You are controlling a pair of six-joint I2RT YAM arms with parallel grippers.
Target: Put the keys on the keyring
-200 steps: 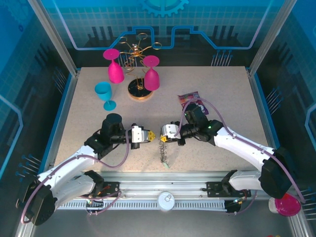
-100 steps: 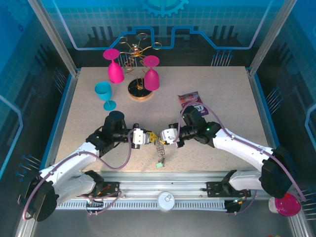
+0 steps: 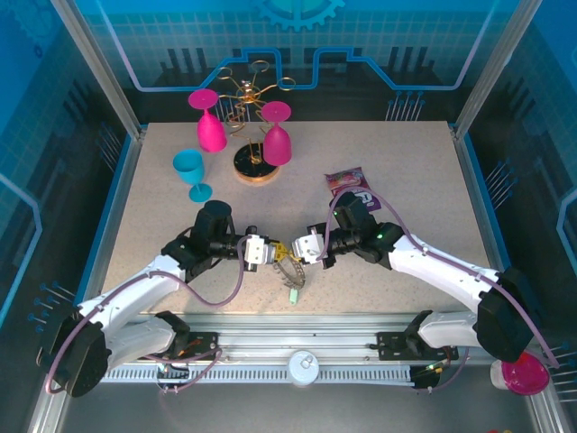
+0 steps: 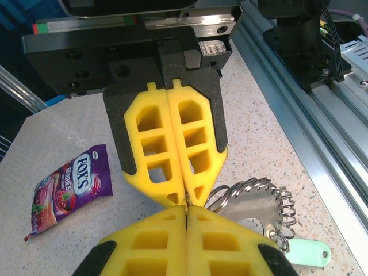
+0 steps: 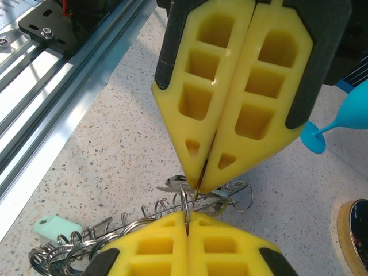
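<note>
The keyring, a grey metal hoop edged with wire loops, hangs between my two grippers at the table's near middle. My right gripper is shut on one of its wire loops, seen edge-on at my right gripper's tips. Tip to tip with it, my left gripper is shut on a thin metal key blade; its closed fingertips sit just above the loop. More keys bunch under the tips. A pale green tag dangles below. The hoop lies right of my left gripper.
A candy packet lies behind the right arm. At the back left stand two pink goblets, a blue goblet and a gold wire rack on a round base. The aluminium rail runs along the near edge.
The two grippers have closed in until their tips meet. The keyring has swung slightly left, and its green tag with it.
</note>
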